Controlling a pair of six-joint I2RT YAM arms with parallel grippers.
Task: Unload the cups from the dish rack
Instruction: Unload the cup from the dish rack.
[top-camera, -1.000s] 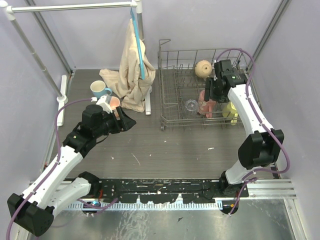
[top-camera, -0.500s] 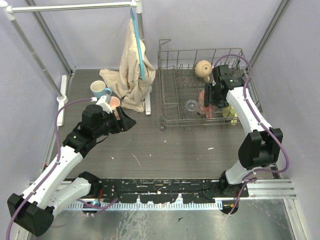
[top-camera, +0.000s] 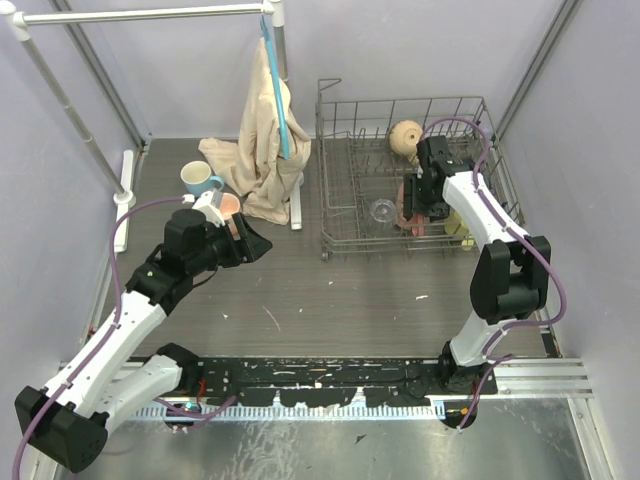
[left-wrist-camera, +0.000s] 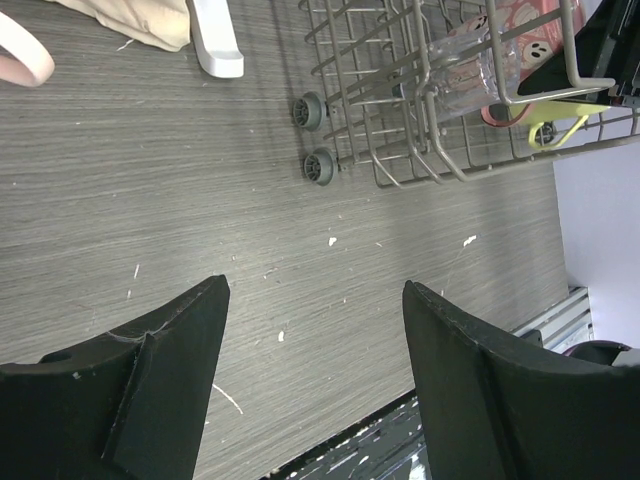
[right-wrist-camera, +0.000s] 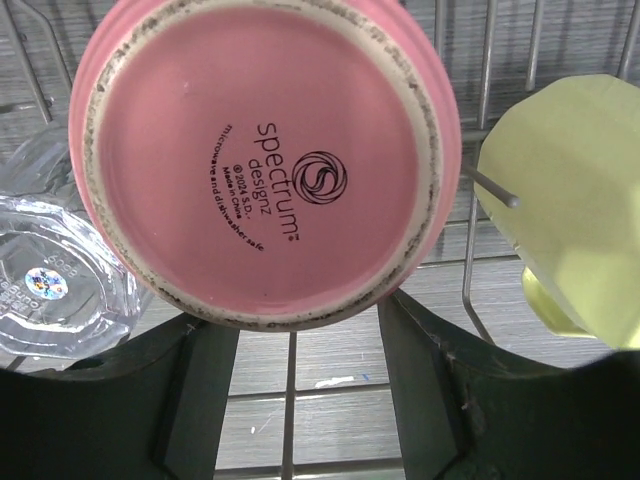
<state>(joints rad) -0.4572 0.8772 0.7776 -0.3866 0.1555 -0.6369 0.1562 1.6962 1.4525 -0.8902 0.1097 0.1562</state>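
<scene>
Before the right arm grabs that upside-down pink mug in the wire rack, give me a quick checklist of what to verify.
1. Right gripper lined up over the upside-down pink ceramic mug: ok.
2. Right jaws open: ok.
3. Finger room beside the clear glass tumbler and the yellow-green mug: cannot tell, both sit close.
4. Left gripper open and outside the grey wire dish rack: ok.
5. Bare patch of grey wood-grain table for setting the mug down: ok.

Yellow-green mug (right-wrist-camera: 570, 200) cut off right; clear glass (right-wrist-camera: 50, 270) (left edge) too.
</scene>
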